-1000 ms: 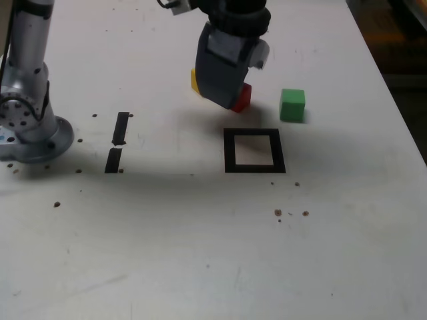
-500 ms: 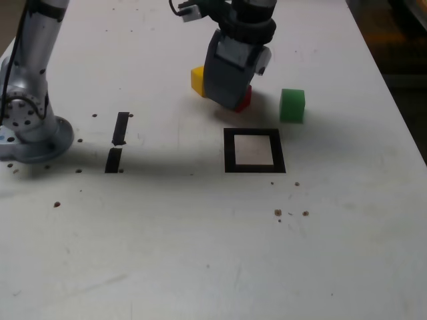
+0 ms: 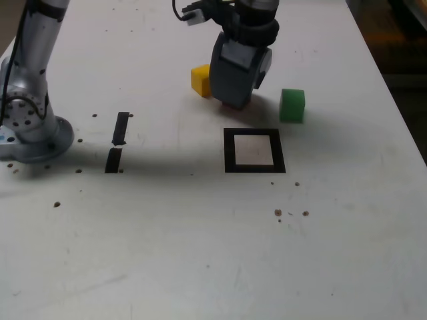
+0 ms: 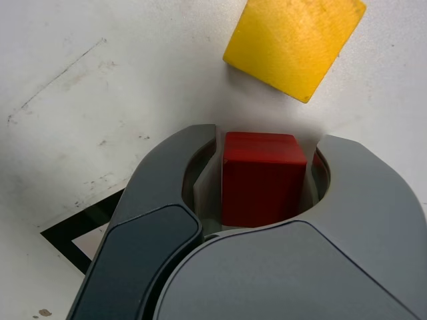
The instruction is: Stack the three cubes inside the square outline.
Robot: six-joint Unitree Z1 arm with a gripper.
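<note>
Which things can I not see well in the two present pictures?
- Red cube, exterior view: mostly hidden behind the gripper.
- Outline, wrist view: partly covered by the gripper, so its full shape is hidden.
- Yellow cube, wrist view: cut off by the picture's edge.
- Cubes' undersides, both views: hidden by the cubes themselves.

On my feeds the cube in the wrist view is solid red (image 4: 261,180), darker on the face nearer me. The other cubes read plain bright yellow (image 4: 295,43) and plain mid-green (image 3: 292,105). I see a black tape square outline (image 3: 254,168) framing a whitish centre, and two black tape strips (image 3: 121,128). The off-white tabletop (image 3: 167,247) is speckled with brown spots. My gripper (image 4: 265,160) is two-tone, dark slate and lighter grey.
</note>
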